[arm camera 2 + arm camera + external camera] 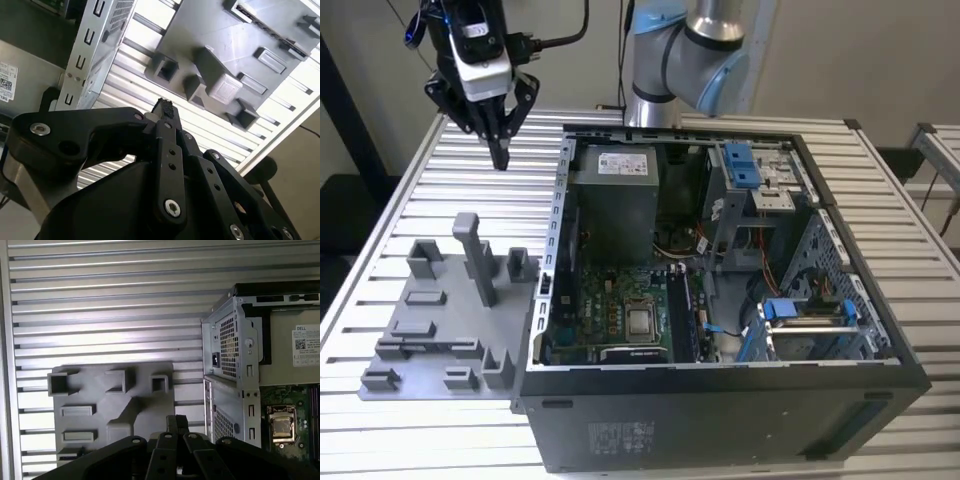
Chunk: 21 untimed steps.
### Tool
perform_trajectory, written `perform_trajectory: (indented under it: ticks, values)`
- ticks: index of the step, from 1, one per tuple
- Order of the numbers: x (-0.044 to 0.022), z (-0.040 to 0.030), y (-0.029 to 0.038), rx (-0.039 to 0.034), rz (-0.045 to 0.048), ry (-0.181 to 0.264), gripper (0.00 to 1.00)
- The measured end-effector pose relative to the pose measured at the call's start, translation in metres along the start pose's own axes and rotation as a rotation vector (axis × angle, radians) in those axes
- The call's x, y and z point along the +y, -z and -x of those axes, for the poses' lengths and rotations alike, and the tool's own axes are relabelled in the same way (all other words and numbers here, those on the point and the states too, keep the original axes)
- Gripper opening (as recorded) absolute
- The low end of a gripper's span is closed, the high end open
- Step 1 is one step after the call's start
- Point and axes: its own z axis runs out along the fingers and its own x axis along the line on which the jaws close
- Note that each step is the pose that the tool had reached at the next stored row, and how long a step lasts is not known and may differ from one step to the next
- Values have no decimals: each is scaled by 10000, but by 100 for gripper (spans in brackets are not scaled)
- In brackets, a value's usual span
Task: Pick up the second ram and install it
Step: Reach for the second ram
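Pincer: its two fingers are pressed together into one tip with nothing between them. I see this in the exterior view (500,150) and in both wrist views (165,106) (176,421).
Pincer place: it hangs in the air over the slatted surface (410,200), near the far end of the grey holder tray (445,335). It is on the exterior view's left of the open computer case (720,410).
Holder tray: a memory stick lies across two of its blocks. In the first wrist view the tray (95,395) lies under the fingertips.
Second ram: it is still in the holder tray. Long dark strips stand in the memory slots (682,315) beside the processor socket (640,322).
Progress: the pincer carries nothing. The tray still holds the stick, so I judge the work to be early rather than late. The stick is not yet seated.
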Motion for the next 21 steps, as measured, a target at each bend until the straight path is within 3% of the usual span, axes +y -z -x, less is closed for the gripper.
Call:
perform_trajectory:
  ticks: [8,15,21]
  values:
    - [-5,-63,0,167,-11,-7,11]
    - [-7,-100,-1,272,-19,-14,11]
    - [-12,-173,-5,365,-25,-17,11]
